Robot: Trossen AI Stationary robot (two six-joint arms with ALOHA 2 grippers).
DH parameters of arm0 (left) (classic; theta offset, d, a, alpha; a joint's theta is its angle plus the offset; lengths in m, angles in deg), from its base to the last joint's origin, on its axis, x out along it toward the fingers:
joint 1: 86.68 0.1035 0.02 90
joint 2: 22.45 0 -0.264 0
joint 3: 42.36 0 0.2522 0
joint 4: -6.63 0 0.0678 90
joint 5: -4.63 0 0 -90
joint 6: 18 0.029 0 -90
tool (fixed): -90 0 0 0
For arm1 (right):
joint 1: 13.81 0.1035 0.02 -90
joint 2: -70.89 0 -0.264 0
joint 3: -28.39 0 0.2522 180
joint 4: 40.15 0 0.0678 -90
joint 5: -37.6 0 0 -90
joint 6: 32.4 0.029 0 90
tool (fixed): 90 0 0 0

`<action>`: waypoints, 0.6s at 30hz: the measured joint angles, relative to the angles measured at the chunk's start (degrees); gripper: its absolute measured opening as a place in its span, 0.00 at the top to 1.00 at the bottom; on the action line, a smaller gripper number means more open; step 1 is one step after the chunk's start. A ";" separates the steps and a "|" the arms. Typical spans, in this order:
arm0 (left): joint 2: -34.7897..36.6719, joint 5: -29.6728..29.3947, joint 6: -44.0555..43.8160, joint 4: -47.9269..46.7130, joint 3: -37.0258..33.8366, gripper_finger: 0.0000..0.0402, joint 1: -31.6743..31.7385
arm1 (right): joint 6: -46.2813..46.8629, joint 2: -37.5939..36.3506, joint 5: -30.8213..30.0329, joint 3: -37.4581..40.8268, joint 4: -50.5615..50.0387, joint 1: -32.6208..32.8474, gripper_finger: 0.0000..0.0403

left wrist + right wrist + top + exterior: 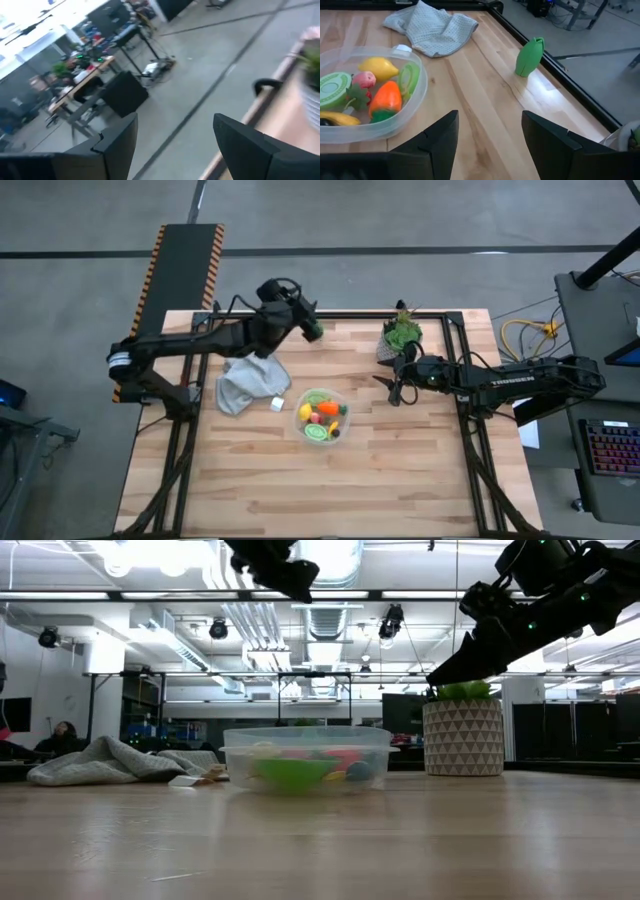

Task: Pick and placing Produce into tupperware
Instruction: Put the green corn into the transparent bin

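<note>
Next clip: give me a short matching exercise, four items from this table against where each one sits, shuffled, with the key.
Things:
1. orange pepper
2. green pepper
3. grey cloth
4. potted plant

Places:
A. far right corner of the table
B. inside the tupperware
C. alone on the wood by the far edge, near the left claw
D. crumpled beside the small white cube

Pairs: 1-B, 2-C, 3-D, 4-A
</note>
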State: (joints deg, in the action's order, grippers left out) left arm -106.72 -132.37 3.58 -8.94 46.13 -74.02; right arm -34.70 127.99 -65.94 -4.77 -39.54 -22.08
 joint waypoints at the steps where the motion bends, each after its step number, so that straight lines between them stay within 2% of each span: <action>1: 0.00 0.00 0.14 2.27 -0.85 0.39 1.02 | -0.42 0.00 0.00 0.00 0.04 0.00 0.48; 4: 0.02 -0.08 0.18 7.80 -2.60 0.39 3.26 | -1.80 0.00 0.00 0.00 0.06 0.00 0.48; 8: 0.00 -0.09 0.05 10.59 -3.52 0.39 5.18 | -2.66 0.00 0.00 0.00 -0.01 0.00 0.48; 11: 0.04 0.27 -3.74 11.86 -4.23 0.39 6.21 | -2.65 0.00 0.00 0.00 -0.31 0.00 0.48; 13: -0.11 4.17 -6.16 11.76 -4.88 0.39 7.07 | -2.40 0.00 0.00 0.01 -0.52 0.00 0.48; 18: -1.17 18.42 -9.22 15.16 -6.81 0.39 10.64 | -2.22 0.00 0.00 0.50 -0.70 0.00 0.48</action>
State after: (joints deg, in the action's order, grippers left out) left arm -107.89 -113.95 -5.64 6.22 39.32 -63.38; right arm -36.93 127.99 -65.94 -4.27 -40.24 -22.08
